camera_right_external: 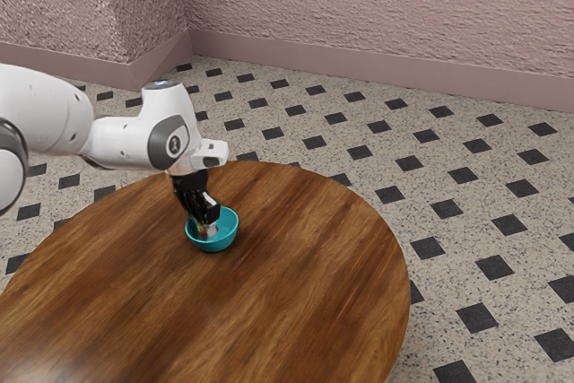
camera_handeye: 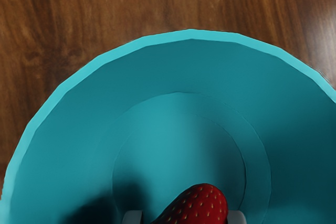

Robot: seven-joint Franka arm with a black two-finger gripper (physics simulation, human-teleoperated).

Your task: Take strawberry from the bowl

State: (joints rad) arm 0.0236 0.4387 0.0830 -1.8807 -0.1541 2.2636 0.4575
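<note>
Partly hidden strawberry [camera_handeye: 202,205] inside teal bowl [camera_handeye: 191,34]

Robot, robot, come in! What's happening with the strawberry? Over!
Gripper down in teal bowl, grip unclear. Strawberry right at gripper, within bowl's rim. Only nearby obstacle seen: bowl's wall. Over.

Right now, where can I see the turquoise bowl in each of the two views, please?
Exterior view: the turquoise bowl stands left of centre, under the gripper.
Wrist view: it takes up most of the picture, its rim curving across the upper part.
Shared landmark: the brown wooden table around it.
</note>
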